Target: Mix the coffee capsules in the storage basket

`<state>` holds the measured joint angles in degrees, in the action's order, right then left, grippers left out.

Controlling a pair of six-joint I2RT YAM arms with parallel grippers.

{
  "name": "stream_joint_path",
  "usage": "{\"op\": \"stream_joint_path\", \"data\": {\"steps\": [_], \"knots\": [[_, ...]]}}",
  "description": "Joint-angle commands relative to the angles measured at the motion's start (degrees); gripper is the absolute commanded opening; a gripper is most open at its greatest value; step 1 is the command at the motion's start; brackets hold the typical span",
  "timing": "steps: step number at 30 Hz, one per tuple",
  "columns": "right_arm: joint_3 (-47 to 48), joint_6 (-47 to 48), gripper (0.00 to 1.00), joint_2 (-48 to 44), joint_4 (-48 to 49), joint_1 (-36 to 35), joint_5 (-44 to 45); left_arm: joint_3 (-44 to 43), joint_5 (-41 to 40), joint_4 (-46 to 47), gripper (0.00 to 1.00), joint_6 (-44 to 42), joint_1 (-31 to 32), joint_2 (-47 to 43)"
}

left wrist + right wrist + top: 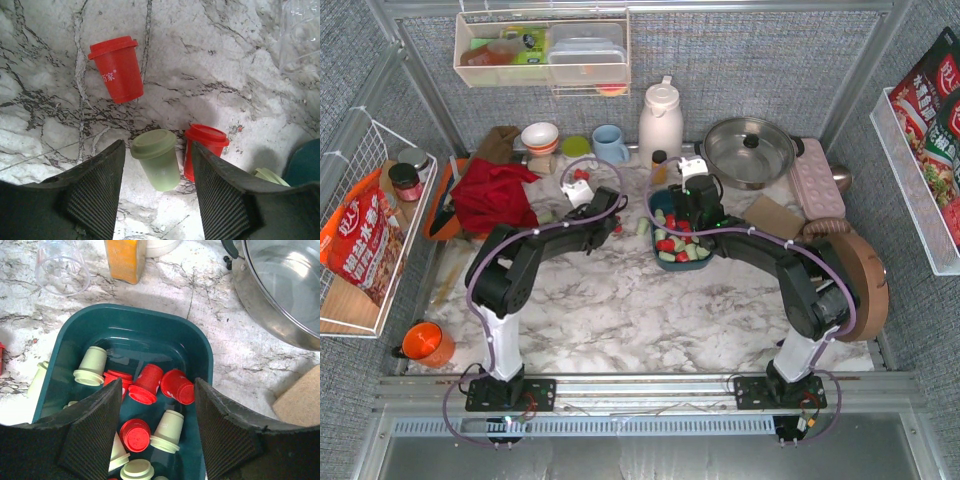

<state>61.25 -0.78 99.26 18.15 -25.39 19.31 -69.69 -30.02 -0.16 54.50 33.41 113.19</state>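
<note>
Marble top (240,365): storage basket (142,310) far right corner hidden behind right pincer (157,385).

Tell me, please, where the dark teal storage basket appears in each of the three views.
Top external: the storage basket sits just right of centre.
Left wrist: only a corner of it shows, at the lower right edge.
Right wrist: it fills the centre.
Shared landmark: the pale green capsule lying just outside its left rim.

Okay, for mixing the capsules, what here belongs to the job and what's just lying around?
Job: basket; capsules in it, red and green; loose capsules on the table.
Lying about: pot; jug; blue mug; red cloth; orange cup.
</note>
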Motion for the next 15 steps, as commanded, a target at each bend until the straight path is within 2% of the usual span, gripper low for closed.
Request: {"op": "stream_joint_path", "data": {"steps": [1, 10, 15], "knots": [[0.44, 0.07, 0.63, -0.56, 0.67, -0.01, -0.33, -1.23, 0.75, -1.78, 0.64, 4.01, -0.24, 1.91], [0.68, 0.00, 0.63, -0.63, 0.26, -0.06, -0.68, -3.54, -0.42, -5.68, 0.61, 5.73, -0.27, 4.59], [0.71, 0.00, 0.63, -0.64, 0.22, -0.02, -0.68, -3.34, 0.16, -7.22, 0.54, 5.57, -0.25, 3.94]]}}
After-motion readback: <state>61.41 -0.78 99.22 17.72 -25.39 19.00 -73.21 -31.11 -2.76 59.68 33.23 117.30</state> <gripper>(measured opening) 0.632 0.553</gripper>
